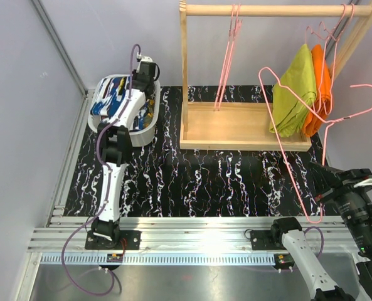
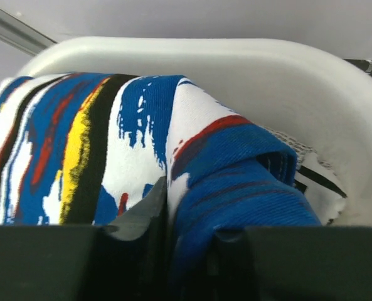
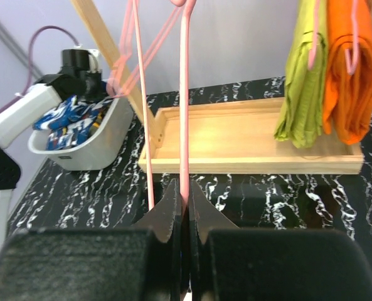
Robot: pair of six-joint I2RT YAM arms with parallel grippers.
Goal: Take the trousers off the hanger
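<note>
The blue trousers lie in the white basket at the far left, their cloth between the fingers of the left gripper, grip uncertain, so drop-off seems nearly done, and next the right gripper, clamped on the bare pink hanger, probably must set it aside.

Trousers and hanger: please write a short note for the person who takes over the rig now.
Left pincer: opening on the blue trousers, low in the white basket.
Right pincer: shut on an empty pink hanger, not hung on the wooden rack.
Done: no patterned trousers hang on the rack; only the lime-green garment and the orange garment hang there.
Left: release the blue trousers; probably put the hanger away.
</note>
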